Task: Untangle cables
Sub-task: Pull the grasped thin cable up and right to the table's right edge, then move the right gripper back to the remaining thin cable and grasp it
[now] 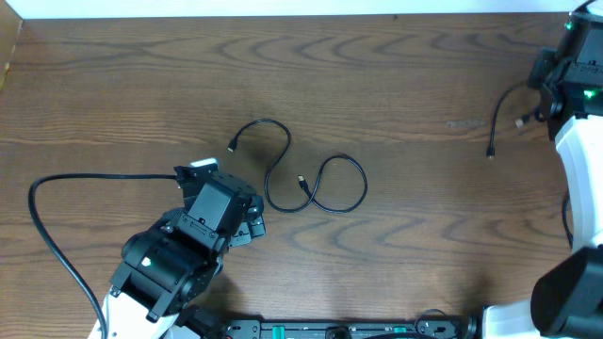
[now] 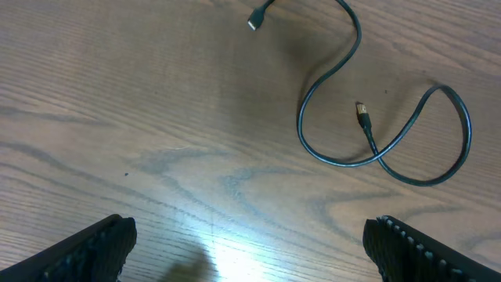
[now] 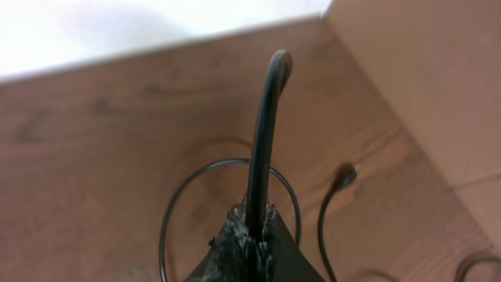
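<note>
Dark brown wood-grain tabletop (image 1: 396, 66) fills the overhead view, with a pale strip along its far edge.

Near the middle lies a thin looped black cable (image 1: 287, 151), flat on the wood. One end carries a small plug (image 1: 232, 148) that points towards the left. From there the cable arches up and over, drops, then curls into a rounded loop on the right. It crosses itself once at the base of that loop and ends in a short metal-tipped connector (image 1: 301, 179) that lies inside the curves. The left wrist view shows the same cable (image 2: 329, 74) ahead of the arm, with the connector (image 2: 361, 113) just above the crossing.

The left tool (image 2: 250, 235) hovers near the cable without touching it, its two ridged black fingers (image 2: 94, 251) spread wide apart. A thick black cord (image 1: 94, 176) trails from the left arm across the tabletop.

At the far right corner, well apart from the looped cable, the right tool (image 3: 250, 231) is clamped on a second black cable (image 3: 266, 133), which stands up from between its closed fingers. From overhead, this cable (image 1: 504, 104) arcs leftward and down to a free end.
</note>
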